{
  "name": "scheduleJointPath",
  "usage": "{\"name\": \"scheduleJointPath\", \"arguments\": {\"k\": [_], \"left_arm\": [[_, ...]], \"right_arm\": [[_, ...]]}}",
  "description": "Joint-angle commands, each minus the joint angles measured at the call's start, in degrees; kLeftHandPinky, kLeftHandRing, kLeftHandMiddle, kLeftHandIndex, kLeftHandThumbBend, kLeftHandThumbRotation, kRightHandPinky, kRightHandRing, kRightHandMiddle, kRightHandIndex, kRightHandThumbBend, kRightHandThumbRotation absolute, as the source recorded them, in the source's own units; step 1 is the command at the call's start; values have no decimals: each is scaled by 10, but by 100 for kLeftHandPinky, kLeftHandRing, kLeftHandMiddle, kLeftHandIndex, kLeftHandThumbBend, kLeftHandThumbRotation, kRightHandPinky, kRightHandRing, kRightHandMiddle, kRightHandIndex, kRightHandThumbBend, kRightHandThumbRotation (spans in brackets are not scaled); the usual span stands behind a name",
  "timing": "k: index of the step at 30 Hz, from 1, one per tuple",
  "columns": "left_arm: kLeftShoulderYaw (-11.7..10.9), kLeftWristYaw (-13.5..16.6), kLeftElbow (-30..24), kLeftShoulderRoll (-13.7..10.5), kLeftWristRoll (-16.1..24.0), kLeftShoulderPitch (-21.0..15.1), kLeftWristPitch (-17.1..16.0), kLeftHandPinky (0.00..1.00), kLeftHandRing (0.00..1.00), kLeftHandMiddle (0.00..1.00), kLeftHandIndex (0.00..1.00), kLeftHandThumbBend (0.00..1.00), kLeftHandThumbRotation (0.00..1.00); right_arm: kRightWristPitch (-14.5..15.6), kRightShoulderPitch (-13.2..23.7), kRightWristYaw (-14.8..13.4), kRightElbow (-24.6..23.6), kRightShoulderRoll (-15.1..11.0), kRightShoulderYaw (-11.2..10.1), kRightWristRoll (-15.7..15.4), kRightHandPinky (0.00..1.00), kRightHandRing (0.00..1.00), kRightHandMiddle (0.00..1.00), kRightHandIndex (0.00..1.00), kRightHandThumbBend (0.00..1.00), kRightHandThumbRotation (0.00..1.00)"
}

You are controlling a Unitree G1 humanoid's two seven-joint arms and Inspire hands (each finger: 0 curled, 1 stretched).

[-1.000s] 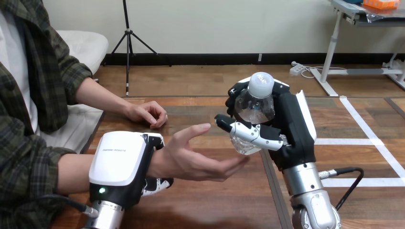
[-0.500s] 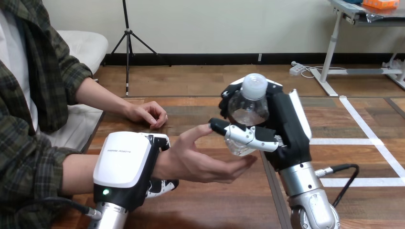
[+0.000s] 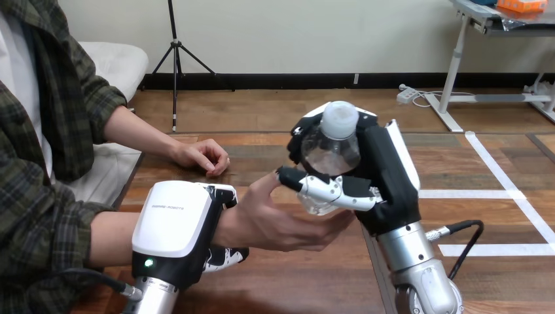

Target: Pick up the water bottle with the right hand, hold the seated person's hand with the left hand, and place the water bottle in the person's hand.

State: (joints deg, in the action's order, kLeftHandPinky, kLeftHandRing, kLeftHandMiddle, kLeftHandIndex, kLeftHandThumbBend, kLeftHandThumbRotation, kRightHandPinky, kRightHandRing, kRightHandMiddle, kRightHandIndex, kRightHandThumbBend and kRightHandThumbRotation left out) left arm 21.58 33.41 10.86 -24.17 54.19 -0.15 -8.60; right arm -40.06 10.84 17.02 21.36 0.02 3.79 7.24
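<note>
Gripping the water bottle (image 3: pixel 329 149) upright w/ fingers wrapped round it, the right hand (image 3: pixel 386 190) hovers just over the person's hand (image 3: pixel 278 226), palm up. Left hand (image 3: pixel 171 226) is curled round the person's wrist (image 3: pixel 222 229) — the right hand letting go before the base seats could tip the bottle off.

Low at view's left, left robot hand (image 3: pixel 171 229), white back up, fingers and thumb wrapped round person's wrist (image 3: pixel 226 226). At right, right robot hand (image 3: pixel 386 190) raised on near-upright silver forearm (image 3: pixel 419 261), fingers and thumb curled round water bottle (image 3: pixel 330 147), thumb pointing left.
</note>
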Motion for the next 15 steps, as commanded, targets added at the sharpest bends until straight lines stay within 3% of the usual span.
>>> {"name": "scheduleJointPath", "arguments": {"k": [1, 15], "left_arm": [[-7, -2, -26, 3, -5, -19, -7, 22, 25, 29, 30, 85, 0], [-8, -12, -29, 4, -5, -19, -5, 23, 25, 29, 30, 85, 0]], "right_arm": [[-19, 10, 2, -41, 10, 2, 11, 36, 41, 45, 46, 69, 0], [-25, -8, 18, -54, 7, 14, 14, 35, 40, 45, 46, 69, 0]]}}
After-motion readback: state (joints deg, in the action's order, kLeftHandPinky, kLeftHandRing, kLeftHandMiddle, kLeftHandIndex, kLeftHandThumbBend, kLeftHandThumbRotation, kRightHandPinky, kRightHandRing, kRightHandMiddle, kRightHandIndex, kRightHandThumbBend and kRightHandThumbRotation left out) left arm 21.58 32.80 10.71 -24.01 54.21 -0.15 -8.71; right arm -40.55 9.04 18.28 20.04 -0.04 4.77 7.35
